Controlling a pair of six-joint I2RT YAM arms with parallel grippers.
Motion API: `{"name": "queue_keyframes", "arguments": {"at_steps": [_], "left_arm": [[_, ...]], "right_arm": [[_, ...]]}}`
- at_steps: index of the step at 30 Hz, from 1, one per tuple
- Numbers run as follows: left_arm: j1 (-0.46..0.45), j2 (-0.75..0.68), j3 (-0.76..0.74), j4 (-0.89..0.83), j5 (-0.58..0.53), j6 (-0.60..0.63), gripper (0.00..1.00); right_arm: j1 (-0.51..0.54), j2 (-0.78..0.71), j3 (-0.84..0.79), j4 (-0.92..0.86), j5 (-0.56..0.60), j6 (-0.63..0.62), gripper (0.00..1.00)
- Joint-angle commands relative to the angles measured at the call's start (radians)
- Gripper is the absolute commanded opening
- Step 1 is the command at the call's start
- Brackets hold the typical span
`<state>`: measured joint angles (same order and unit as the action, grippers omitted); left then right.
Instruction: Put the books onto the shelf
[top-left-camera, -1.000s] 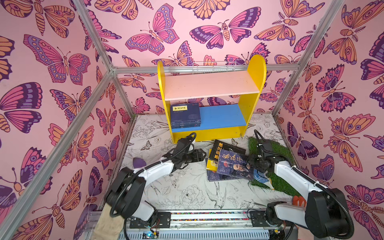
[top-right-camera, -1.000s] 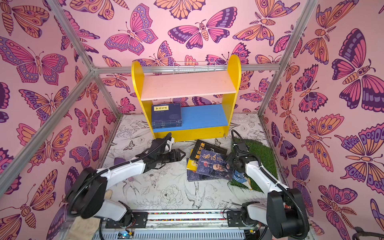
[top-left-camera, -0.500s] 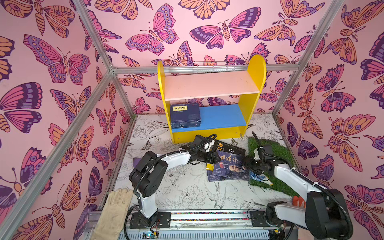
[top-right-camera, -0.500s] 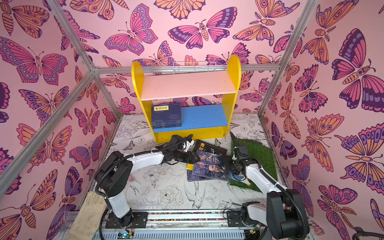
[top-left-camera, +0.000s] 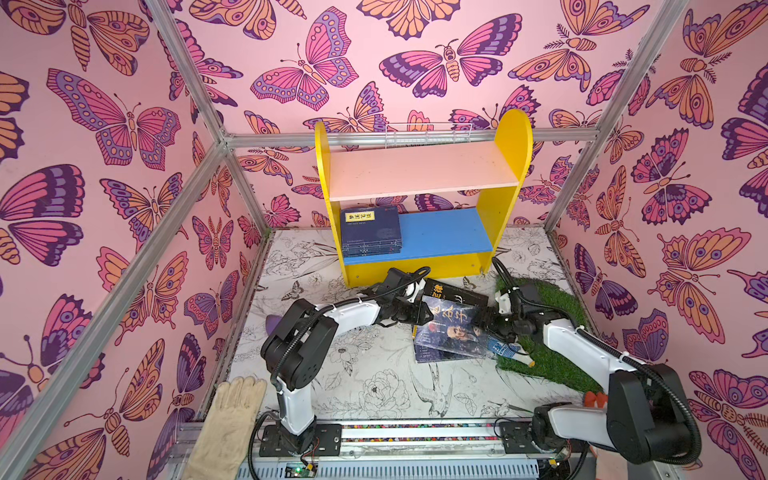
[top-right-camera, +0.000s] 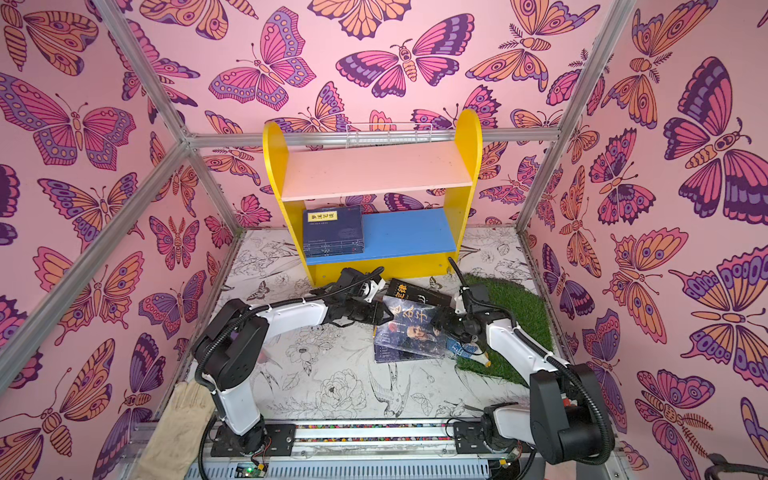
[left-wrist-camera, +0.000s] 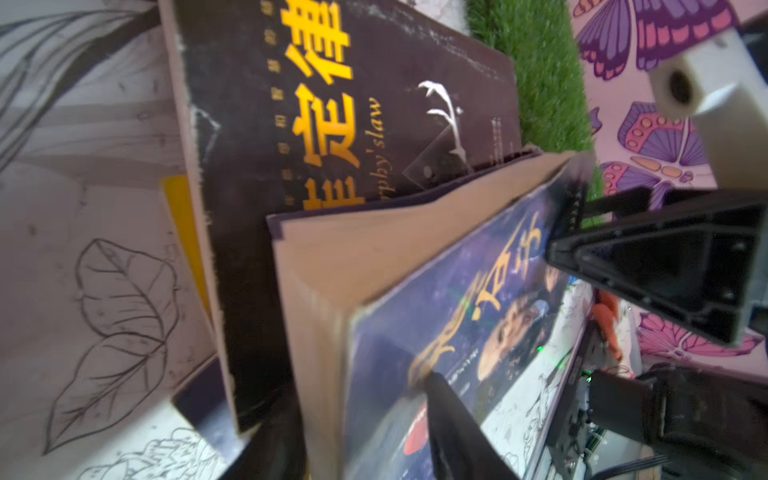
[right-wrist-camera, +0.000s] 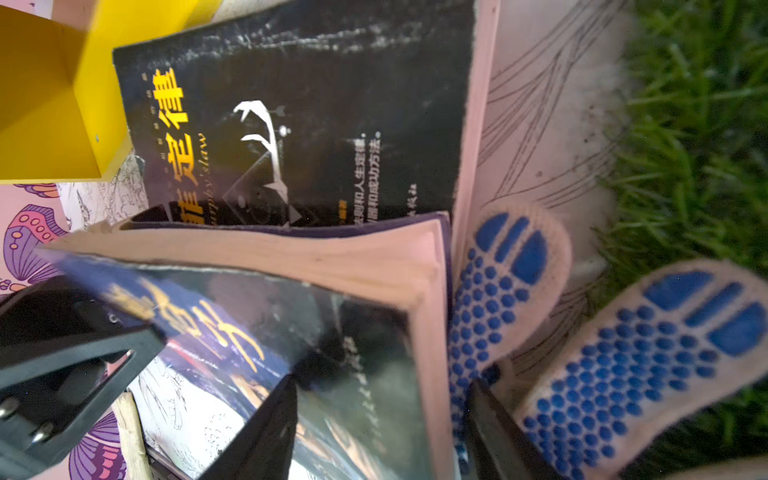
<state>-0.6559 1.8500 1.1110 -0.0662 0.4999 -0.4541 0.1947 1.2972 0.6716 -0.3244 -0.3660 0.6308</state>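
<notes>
Portrait book: on top of the pile on the table, cover up, between the left end effector and the right end effector. It is not yet on the shelf.
Change: a second ago the left end effector was held well clear of the pile. It has since been brought to the book's edge and its jaws drawn in.
Meaning: the pick-up is judged to be starting, and a lift toward the shelf would follow.
Long axis: laid across the line joining the end effectors, with the title end turned toward the shelf and the portrait end away from it.
Left end effector: clenched on the book's edge, with one finger seen over the cover and one under the page block.
Right end effector: set astride the opposite edge; whether the book is pinched cannot be told.
Under the book: a black book, with a yellow book lower still.
Beside the right end effector: a blue dotted glove at the edge of the grass mat.
Beyond both: navy books already laid on the shelf's blue board.
</notes>
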Motion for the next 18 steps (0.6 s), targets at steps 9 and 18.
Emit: {"name": "queue_keyframes", "arguments": {"at_steps": [9,18], "left_arm": [[0.013,-0.144,-0.121,0.056,0.064,-0.058,0.00],[0.167,-0.402,-0.370,0.610,0.170,-0.416,0.00]], "right_arm": [[0.030,-0.128,0.103,-0.057,0.136,-0.046,0.64],[0.029,-0.237,0.095,0.067,-0.026,-0.056,0.71]]}}
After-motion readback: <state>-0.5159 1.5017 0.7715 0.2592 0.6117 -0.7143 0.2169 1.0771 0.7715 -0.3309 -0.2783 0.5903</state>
